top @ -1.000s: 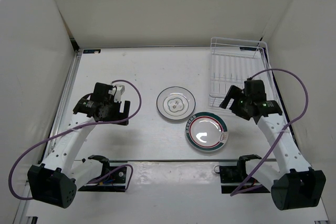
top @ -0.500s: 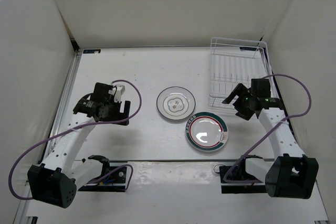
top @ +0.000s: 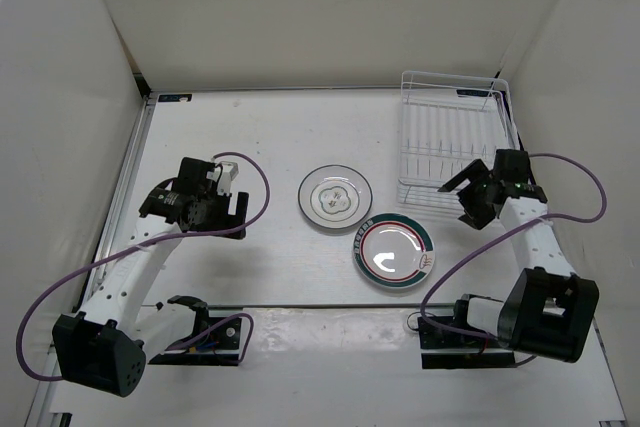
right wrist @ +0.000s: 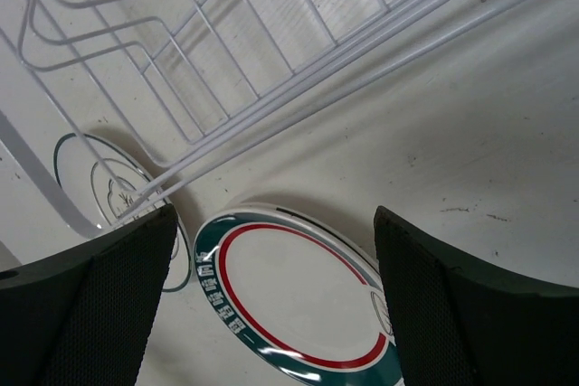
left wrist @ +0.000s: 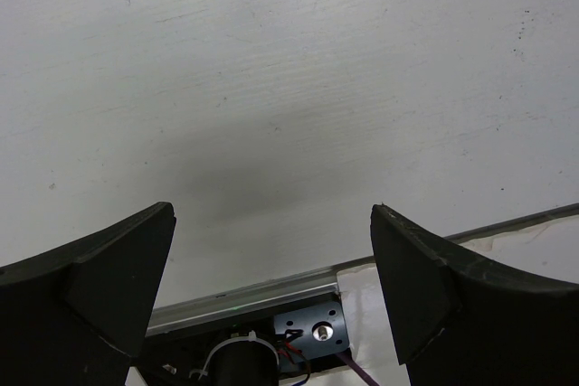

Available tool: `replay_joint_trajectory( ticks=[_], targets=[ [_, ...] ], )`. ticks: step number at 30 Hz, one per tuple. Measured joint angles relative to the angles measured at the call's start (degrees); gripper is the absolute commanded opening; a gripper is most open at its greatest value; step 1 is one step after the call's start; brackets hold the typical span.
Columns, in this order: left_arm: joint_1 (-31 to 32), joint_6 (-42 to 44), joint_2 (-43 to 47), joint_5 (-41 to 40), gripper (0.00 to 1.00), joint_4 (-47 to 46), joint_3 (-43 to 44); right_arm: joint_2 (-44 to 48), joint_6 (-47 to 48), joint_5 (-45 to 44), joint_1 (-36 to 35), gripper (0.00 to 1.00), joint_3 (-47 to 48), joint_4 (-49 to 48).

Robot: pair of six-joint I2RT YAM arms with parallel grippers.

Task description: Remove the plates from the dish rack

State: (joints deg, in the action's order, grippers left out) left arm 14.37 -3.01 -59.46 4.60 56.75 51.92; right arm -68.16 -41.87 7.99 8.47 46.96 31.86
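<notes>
The dish rack [top: 450,147] stands on the table [top: 260,127] towards its far right, white wires upright, its long side running away from the arms; both plates lie flat on the table outside it, off to its near left. The green-rimmed plate [top: 394,252], with its red ring, lies off the rack's near-left corner, close to it; the plain plate [top: 335,198], with the faint flower centre, sits left of the rack and a little farther out, just beside the green-rimmed one; whether their rims touch I cannot tell from here. The right gripper [top: 458,200] hangs at the rack's near edge, tilted towards the plates; its jaws are spread wide with nothing between them, and its wrist view looks past the rack's lower wires onto the green-rimmed plate. The left gripper [top: 238,215] is well left of the rack, beyond the plain plate, over bare table; its jaws too gape wide and hold nothing.
</notes>
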Motion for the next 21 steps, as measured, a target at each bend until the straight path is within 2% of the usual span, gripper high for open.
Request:
replay_joint_trajectory(
  ticks=[9,14,15,21],
  targets=[
    [0.0,0.0,0.0,0.0,1.0,0.0,0.0,-1.62,-1.07,-0.98,3.89,0.9,-1.03,-0.42],
    [0.0,0.0,-0.04,0.09,1.0,0.02,0.0,-1.62,-1.73,-2.34,6.32,0.74,-0.87,-0.17],
    [0.0,0.0,-0.09,0.13,1.0,0.0,0.0,-1.66,-1.86,-2.47,6.69,0.74,-0.7,-0.17],
    [0.0,0.0,-0.24,0.2,1.0,0.02,0.0,-2.84,-3.15,-1.36,8.28,0.59,0.61,-0.39]
  ],
)
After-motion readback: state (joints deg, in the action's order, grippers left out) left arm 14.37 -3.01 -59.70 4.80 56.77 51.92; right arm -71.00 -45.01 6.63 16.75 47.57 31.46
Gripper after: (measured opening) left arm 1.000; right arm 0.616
